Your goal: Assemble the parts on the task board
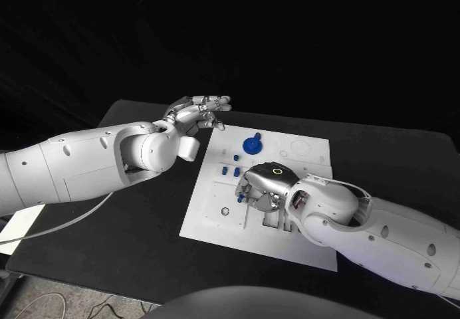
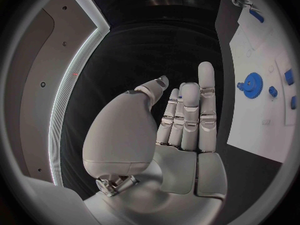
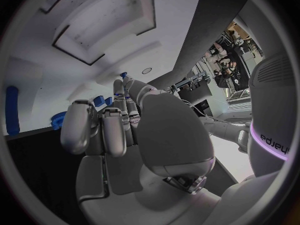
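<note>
Right hand (image 1: 260, 187) low over task board (image 1: 216, 219), grasp unclear. Left hand (image 1: 197, 114) raised, empty, fingers straight. Blue gear (image 1: 251, 144) on board: light, rigid; pinch the rim.

the one readable marking is the brand word "sharpa", seen upside down and partly cut off, on the white arm (image 3: 272, 135) in the right wrist view.

The left hand (image 1: 197, 111) hung off the task board's (image 1: 213, 222) far left corner over bare black table (image 1: 125, 226); the right hand (image 1: 264, 186) and its arm covered the board's middle, crowding the small blue parts (image 1: 230, 171); the blue gear (image 1: 252, 144) stood unobstructed.
</note>
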You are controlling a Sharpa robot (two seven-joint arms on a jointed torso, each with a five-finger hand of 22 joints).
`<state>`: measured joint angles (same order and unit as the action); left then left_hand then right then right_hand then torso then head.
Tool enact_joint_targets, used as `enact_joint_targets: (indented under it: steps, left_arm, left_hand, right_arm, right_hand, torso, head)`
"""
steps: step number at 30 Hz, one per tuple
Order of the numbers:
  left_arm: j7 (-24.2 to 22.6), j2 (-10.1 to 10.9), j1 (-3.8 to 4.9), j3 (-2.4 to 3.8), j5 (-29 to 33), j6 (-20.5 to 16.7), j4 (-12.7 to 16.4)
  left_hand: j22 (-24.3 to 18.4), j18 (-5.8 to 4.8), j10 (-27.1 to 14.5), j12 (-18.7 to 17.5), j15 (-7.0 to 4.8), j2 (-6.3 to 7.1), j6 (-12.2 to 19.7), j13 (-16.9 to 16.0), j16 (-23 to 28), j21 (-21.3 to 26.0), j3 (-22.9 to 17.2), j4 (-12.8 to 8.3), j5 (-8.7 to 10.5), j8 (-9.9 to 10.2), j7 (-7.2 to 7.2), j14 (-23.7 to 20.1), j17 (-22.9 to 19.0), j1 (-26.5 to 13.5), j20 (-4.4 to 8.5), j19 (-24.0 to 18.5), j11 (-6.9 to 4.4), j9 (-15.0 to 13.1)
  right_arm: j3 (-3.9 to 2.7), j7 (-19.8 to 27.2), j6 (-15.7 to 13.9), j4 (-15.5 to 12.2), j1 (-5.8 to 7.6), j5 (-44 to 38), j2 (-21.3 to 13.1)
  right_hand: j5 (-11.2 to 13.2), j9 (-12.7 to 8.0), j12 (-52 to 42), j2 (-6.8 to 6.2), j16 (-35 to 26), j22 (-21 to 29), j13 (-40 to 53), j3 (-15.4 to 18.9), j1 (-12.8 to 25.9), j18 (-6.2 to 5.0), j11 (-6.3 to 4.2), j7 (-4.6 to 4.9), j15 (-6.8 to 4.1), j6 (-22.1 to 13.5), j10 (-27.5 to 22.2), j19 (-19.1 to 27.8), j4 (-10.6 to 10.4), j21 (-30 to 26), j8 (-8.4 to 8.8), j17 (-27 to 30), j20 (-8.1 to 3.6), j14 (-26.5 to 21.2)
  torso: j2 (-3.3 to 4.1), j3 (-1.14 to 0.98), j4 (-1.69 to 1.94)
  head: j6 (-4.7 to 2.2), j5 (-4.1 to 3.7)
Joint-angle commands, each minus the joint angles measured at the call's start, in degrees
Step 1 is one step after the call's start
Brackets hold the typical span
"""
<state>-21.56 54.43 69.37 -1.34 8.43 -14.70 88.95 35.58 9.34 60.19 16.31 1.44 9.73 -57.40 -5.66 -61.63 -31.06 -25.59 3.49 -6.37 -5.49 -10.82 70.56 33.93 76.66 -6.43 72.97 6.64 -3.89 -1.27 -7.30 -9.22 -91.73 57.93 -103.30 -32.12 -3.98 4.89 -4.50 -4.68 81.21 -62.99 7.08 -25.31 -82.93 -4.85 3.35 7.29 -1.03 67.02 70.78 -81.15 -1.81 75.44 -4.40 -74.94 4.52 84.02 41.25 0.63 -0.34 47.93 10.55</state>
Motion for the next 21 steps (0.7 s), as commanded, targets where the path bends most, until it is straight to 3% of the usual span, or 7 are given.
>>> enact_joint_targets:
  steps: [1, 14, 21]
  left_arm:
    - [-0.21, -0.09, 0.02, 0.03, 0.18, 1.04, 0.15]
    - [-0.03, -0.04, 0.03, 0.03, 0.18, 1.24, 0.25]
    - [0.06, -0.01, 0.03, 0.03, 0.18, 1.22, 0.28]
  left_hand:
    - [-0.08, 0.97, -0.49, 0.3, -0.08, 0.04, 0.33, 0.02, 0.39, 0.19, 0.39, 0.03, -0.21, 0.1, 0.01, -0.4, -0.05, -0.72, -0.24, -0.09, -0.11, 0.08]
    - [-0.08, 0.97, -0.49, 0.3, -0.08, 0.04, 0.33, 0.02, 0.39, 0.19, 0.39, 0.03, -0.21, 0.1, 0.01, -0.4, -0.05, -0.72, -0.24, -0.09, -0.11, 0.08]
    - [-0.08, 0.97, -0.49, 0.3, -0.08, 0.04, 0.33, 0.02, 0.39, 0.19, 0.39, 0.03, -0.21, 0.1, 0.01, -0.4, -0.05, -0.72, -0.24, -0.09, -0.11, 0.08]
  right_arm:
    - [0.06, -0.44, 0.85, 0.38, -0.19, -0.91, 0.34]
    - [0.14, -0.86, 2.04, 0.79, -0.41, -1.53, 1.04]
    - [0.26, -1.19, 3.51, 0.8, -0.42, -1.39, 1.11]
  right_hand:
    - [-0.24, 0.05, 0.26, 0.16, 0.19, 0.05, -0.02, -0.47, 0.39, -0.32, 0.13, 0.02, -0.26, 0.28, 0.2, 0.07, -0.03, 0.07, -0.13, -3.47, -0.2, 3.84]
    - [-0.27, 0.06, 0.3, 0.16, 0.18, 0.16, -0.04, -0.57, 0.55, -0.34, 0.15, 0.05, -0.23, 0.26, 0.21, 0.11, 0.02, 0.01, -0.11, -3.43, -0.18, 3.83]
    - [-1.35, -0.18, 1.03, -1.55, -0.14, 0.78, -0.61, 0.22, 3.52, -0.43, 0.76, 0.47, 0.3, -0.85, -1.52, 0.4, -0.36, -0.37, 0.57, -2.92, 0.19, 3.69]
  torso:
    - [0.0, 0.0, -0.01]
    - [-0.02, 0.02, -0.07]
    - [-0.08, 0.02, -0.07]
  head:
    - [0.12, 0.02]
    - [0.39, 0.07]
    - [0.5, 0.03]
